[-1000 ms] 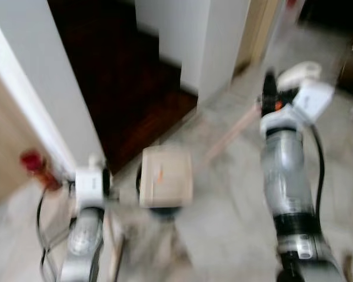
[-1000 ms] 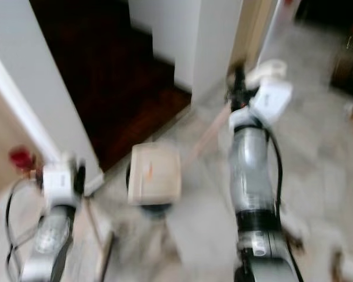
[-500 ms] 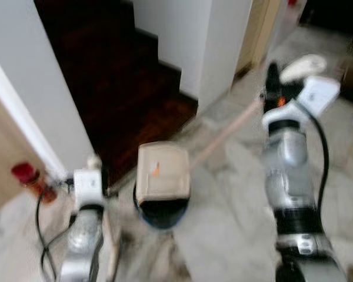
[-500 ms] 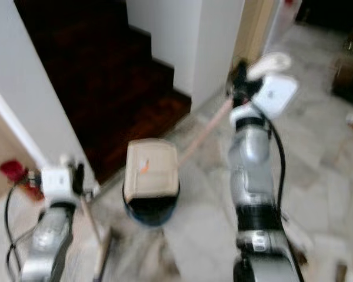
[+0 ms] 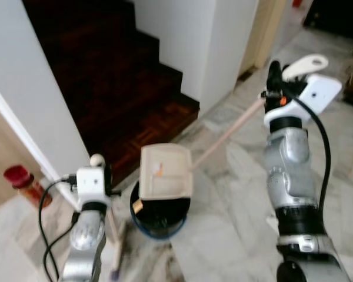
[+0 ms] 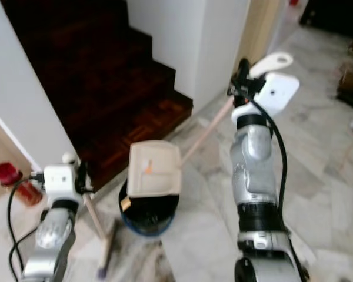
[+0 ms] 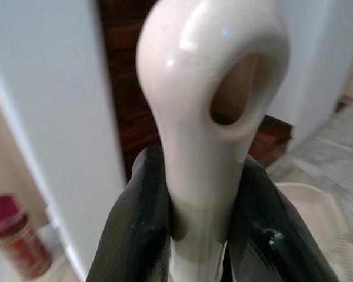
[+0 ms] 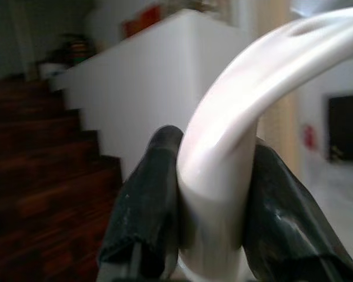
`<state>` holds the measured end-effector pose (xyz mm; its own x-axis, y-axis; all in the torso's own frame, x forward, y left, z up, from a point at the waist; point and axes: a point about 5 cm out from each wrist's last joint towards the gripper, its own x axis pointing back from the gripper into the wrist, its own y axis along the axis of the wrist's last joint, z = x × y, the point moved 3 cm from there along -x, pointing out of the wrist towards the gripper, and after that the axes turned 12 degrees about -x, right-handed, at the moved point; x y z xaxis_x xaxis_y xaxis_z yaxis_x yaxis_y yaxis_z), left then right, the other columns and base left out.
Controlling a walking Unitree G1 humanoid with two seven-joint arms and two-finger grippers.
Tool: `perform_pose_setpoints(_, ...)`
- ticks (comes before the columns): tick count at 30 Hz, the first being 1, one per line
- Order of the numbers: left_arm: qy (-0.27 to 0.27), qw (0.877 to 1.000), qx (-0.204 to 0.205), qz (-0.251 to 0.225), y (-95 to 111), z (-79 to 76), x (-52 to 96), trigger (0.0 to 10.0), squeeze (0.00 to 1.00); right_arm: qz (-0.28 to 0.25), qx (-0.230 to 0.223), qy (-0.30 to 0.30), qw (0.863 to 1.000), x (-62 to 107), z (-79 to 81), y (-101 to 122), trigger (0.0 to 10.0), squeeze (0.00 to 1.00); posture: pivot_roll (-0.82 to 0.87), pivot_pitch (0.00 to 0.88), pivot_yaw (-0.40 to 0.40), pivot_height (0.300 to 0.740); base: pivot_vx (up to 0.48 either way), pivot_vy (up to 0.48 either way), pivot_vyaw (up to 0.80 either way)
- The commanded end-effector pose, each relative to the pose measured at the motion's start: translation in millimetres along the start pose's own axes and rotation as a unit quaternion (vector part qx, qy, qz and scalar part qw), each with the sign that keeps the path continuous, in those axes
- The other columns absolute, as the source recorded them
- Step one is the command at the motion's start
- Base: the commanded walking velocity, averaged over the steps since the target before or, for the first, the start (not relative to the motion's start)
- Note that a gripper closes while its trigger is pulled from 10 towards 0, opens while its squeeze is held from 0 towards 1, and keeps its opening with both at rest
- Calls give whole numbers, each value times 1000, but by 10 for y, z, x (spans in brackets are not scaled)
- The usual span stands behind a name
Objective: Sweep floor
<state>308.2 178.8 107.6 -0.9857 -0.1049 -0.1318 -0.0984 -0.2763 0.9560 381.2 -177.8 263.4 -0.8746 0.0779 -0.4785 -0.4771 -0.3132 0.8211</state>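
My left gripper (image 5: 103, 180) is shut on the cream broom handle (image 7: 206, 117), with black fingers (image 7: 135, 235) on either side of it. The broom stick (image 5: 113, 226) slants down to the floor beside a dark round bin (image 5: 160, 216). My right gripper (image 5: 274, 88) is raised at the right and shut on the white looped end (image 8: 235, 147) of the dustpan's long handle (image 5: 226, 134). The beige dustpan (image 5: 165, 171) hangs tilted over the bin's mouth, hiding its far half.
Dark wooden stairs (image 5: 117, 76) rise straight ahead between a white wall (image 5: 29, 88) and a white pillar (image 5: 217, 41). A red bottle (image 5: 22, 183) stands on the floor at the left. Marble floor (image 5: 223, 223) spreads to the right.
The camera has moved and the picture has sharpened. Both grippers keep their hold. More of the bin now shows under the dustpan.
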Motion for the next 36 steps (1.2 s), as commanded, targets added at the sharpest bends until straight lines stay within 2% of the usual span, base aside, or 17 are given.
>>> perform_pose_setpoints(1,11,1000,-19,-15,47,103,9,10000,0,-29,-8,32,999,-50,188,117,10000,0,56,0,-19,740,0,0,0)
perform_pose_setpoints(3,11,1000,-19,-15,45,102,10,10000,0,-30,-6,36,999,-50,199,114,10000,0,56,0,-19,740,0,0,0)
perform_pose_setpoints(8,10,1000,-20,-16,46,92,10,10000,0,-34,5,74,997,-39,378,84,10000,0,55,0,-21,740,0,0,0)
perform_pose_setpoints(17,7,1000,-21,-18,47,79,19,10000,0,-44,24,102,994,-45,515,82,10000,0,58,0,-20,740,0,0,0)
perform_pose_setpoints(22,3,1000,-23,-21,60,62,12,10000,0,-69,54,125,988,-44,615,140,10000,0,59,0,-18,740,0,0,0)
perform_pose_setpoints(24,1,999,-23,-23,62,56,14,10000,0,-96,82,154,980,-13,747,207,10000,0,58,0,-17,740,0,0,0)
perform_pose_setpoints(28,0,999,-22,-23,63,51,12,10000,0,-109,99,174,974,20,835,221,10000,0,58,0,-17,740,0,0,0)
perform_pose_setpoints(30,-2,999,-23,-24,68,45,14,10000,0,-117,112,201,966,72,949,213,10000,0,58,0,-19,740,0,0,0)
perform_pose_setpoints(36,-3,999,-26,-25,71,42,19,10000,0,-123,96,217,964,141,1059,211,10000,0,60,0,-21,740,0,0,0)
